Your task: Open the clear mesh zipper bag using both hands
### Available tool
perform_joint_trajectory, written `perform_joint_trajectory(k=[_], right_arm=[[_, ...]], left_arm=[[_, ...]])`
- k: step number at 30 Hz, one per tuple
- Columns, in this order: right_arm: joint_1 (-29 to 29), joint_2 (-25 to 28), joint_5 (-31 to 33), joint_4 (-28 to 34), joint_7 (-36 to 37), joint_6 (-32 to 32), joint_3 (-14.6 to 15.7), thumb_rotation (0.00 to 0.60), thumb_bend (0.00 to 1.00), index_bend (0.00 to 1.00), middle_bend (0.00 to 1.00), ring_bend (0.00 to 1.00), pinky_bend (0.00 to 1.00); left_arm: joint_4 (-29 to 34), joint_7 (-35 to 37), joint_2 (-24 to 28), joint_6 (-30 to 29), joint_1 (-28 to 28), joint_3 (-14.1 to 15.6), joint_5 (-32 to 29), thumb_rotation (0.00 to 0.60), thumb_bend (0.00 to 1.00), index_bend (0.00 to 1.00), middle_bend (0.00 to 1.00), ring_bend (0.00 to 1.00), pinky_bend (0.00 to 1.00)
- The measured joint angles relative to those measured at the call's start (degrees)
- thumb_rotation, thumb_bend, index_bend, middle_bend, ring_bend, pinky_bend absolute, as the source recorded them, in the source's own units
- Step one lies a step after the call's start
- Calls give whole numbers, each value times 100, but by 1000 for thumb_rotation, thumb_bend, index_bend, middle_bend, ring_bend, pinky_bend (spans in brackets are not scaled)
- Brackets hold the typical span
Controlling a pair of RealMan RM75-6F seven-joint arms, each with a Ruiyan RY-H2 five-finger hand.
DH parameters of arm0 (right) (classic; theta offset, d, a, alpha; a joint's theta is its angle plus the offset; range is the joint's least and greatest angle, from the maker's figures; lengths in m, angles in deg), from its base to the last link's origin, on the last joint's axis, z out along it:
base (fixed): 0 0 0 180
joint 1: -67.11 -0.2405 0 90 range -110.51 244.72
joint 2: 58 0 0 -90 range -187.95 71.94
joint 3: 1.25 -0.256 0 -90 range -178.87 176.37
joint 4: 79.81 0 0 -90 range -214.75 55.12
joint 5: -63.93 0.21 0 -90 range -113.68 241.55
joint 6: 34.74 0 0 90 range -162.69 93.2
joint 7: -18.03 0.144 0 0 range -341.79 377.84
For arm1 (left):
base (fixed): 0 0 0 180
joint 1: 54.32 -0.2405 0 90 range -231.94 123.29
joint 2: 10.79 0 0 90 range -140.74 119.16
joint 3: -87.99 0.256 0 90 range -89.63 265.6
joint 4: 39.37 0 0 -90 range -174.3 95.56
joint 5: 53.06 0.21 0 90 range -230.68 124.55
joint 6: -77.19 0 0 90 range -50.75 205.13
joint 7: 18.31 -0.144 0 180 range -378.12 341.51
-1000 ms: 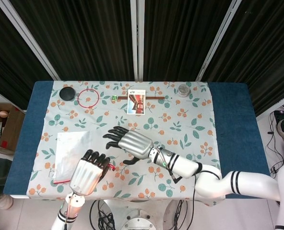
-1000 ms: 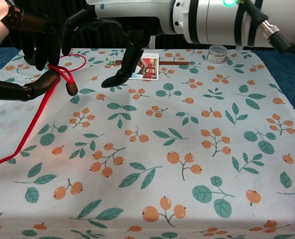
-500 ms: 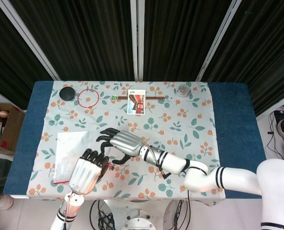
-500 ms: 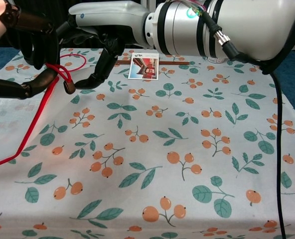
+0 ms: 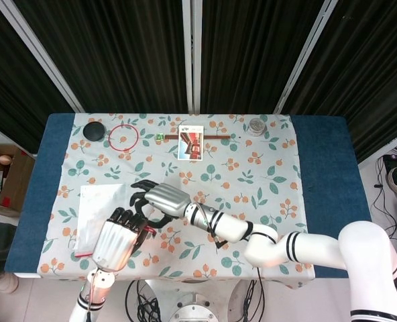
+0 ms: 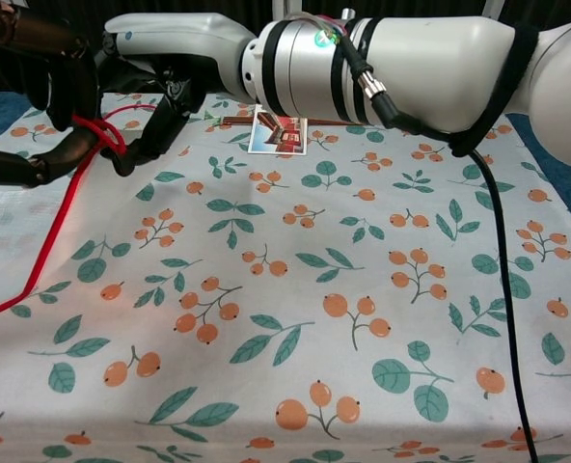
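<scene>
The clear mesh zipper bag (image 5: 98,209) lies at the table's front left, its near right corner held up, with its red zipper edge (image 6: 49,246) running toward me. My left hand (image 5: 117,239) sits over the bag's near right corner and pinches the red cord loop (image 6: 100,132) at the zipper's end. My right hand (image 5: 159,199) reaches across from the right, its fingers (image 6: 156,127) partly curled. Its thumb tip touches the dark zipper pull (image 6: 122,166) just below the loop. No closed grip on the pull shows.
Along the far edge lie a black round lid (image 5: 93,131), a red ring (image 5: 123,136), a picture card (image 5: 191,143), a brown stick (image 5: 212,136) and a small jar (image 5: 256,125). A cardboard box (image 5: 1,178) stands off the table's left side.
My right hand has moved left across the table until its thumb reached the zipper pull by my left hand. The left hand has kept its pinch on the red loop.
</scene>
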State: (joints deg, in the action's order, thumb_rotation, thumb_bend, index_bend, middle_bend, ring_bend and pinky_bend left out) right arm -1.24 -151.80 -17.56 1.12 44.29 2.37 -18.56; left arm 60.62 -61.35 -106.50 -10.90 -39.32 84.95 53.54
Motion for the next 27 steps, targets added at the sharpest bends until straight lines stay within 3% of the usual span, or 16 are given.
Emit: perform_joint_trajectory(k=[27], right_arm=[[12, 329, 679, 152, -155, 119, -295, 600, 463, 819, 344, 92, 49]], left_arm=[[-407, 770, -155, -127, -287, -7, -491, 600, 398, 724, 625, 559, 511]])
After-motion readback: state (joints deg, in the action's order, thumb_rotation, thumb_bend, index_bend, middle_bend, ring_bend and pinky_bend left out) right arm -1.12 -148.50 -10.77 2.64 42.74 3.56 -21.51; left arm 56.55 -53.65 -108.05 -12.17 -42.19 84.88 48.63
